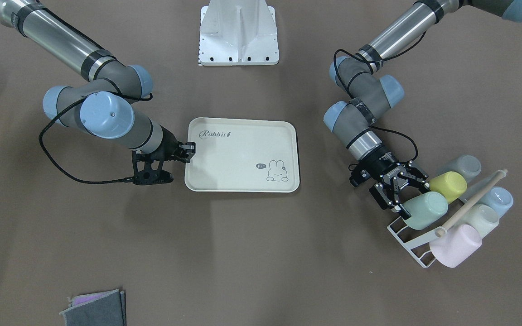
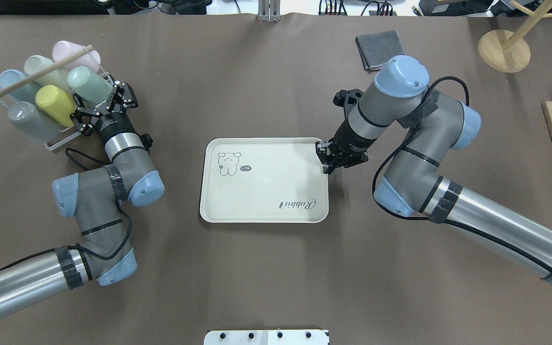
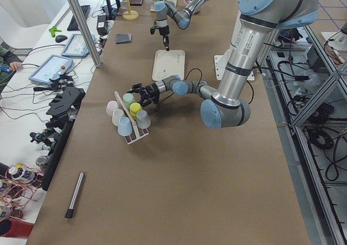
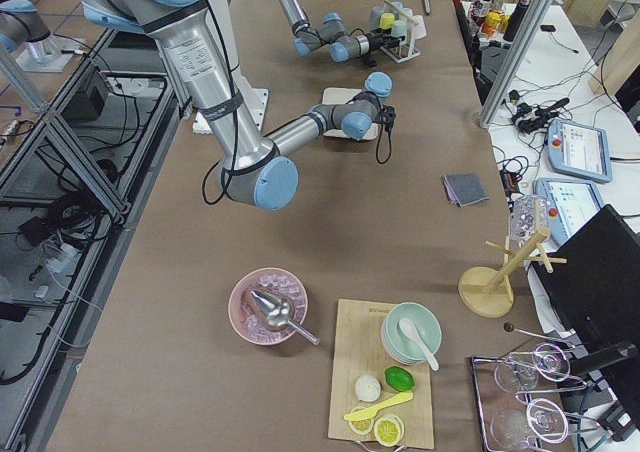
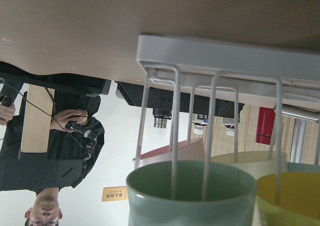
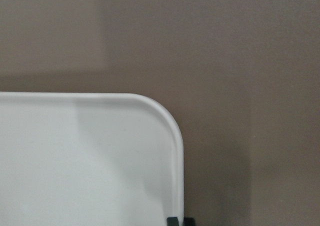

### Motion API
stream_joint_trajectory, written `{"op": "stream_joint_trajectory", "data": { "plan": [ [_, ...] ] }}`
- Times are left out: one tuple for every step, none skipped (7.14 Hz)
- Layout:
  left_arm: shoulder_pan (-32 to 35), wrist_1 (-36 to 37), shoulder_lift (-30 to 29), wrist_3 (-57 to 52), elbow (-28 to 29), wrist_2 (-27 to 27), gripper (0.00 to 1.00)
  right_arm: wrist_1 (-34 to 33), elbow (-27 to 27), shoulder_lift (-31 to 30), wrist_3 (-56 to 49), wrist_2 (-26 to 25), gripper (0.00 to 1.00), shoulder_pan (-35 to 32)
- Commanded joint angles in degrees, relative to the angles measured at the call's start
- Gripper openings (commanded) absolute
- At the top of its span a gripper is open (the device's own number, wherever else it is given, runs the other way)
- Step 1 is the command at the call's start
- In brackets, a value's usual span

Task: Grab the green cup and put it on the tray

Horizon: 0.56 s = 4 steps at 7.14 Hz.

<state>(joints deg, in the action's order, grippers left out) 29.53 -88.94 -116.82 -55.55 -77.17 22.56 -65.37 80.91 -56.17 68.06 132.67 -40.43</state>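
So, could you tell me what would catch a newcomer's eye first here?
The white rack of pastel cups standing upside down at the robot's far left, where the open left pincer sits at the green cup's side. At mid-table, the right pincer seems to pinch the rim of the cream tray, which holds nothing.

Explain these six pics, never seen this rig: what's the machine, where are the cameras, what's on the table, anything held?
Two robot arms with two-finger grippers at a table. Views: one facing the robot, one over its shoulders, one from each table end, one on each wrist. Centre: a tray. On the robot's left, a wire rack of cups. The left gripper is open at the green cup, which sits on the rack; nothing lifted. The right gripper sits at the tray's edge; whether it grips is unclear.
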Motion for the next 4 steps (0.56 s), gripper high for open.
{"op": "stream_joint_trajectory", "data": {
  "plan": [
    [-0.1,-0.5,-0.4,0.0,1.1,-0.1,0.98,0.3,1.3,-0.3,0.8,0.1,0.0,0.1],
    [-0.1,-0.5,-0.6,0.0,1.4,0.0,0.98,0.2,1.2,-0.2,0.7,0.0,0.0,0.3],
    [0.0,-0.5,-0.7,0.0,1.8,0.0,0.98,0.3,1.2,-0.5,0.2,0.1,0.0,0.6],
    [0.0,-0.7,-0.7,0.0,2.2,-0.1,0.98,0.4,1.3,-0.4,0.6,0.0,0.0,1.4]
  ]
}}
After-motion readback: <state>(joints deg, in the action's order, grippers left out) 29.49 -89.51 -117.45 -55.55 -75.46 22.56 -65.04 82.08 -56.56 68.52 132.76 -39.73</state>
